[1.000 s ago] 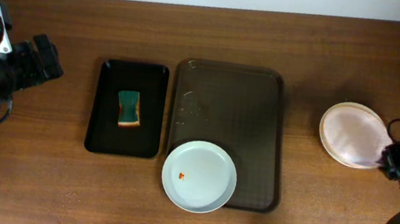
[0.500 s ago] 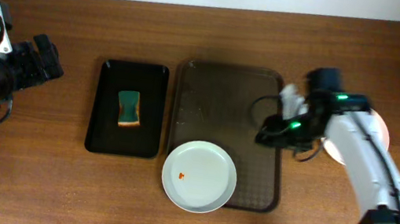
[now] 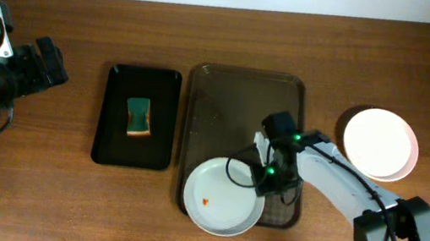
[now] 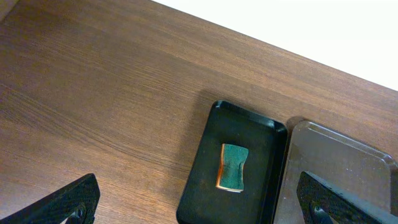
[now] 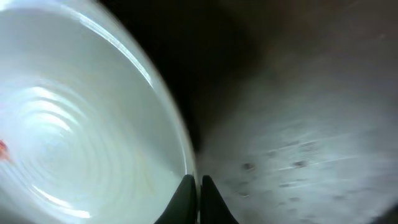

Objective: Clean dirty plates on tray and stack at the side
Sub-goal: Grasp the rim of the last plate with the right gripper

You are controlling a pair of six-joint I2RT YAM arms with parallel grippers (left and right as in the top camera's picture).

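Note:
One dirty plate (image 3: 220, 198), white with a small orange smear (image 3: 205, 201), lies on the front end of the dark brown tray (image 3: 244, 99) and overhangs its front edge. My right gripper (image 3: 268, 180) is shut on the plate's right rim. The right wrist view shows the fingers (image 5: 198, 186) pinching that rim, with the plate (image 5: 74, 124) to the left and the tray (image 5: 298, 124) to the right. Stacked white plates (image 3: 380, 143) sit on the table at the right. My left gripper (image 3: 46, 64) is open and empty at the far left, and its wrist view (image 4: 199, 205) shows both fingers wide apart.
A small black glossy tray (image 3: 113, 144) lies left of the brown tray and holds a green and yellow sponge (image 3: 139, 116). Both also show in the left wrist view, the tray (image 4: 205, 180) and the sponge (image 4: 232, 167).
My right arm has swung from the plate stack at the right to the brown tray and shut on the dirty plate's rim. The plate has shifted slightly right and toward the front. The left arm is still.

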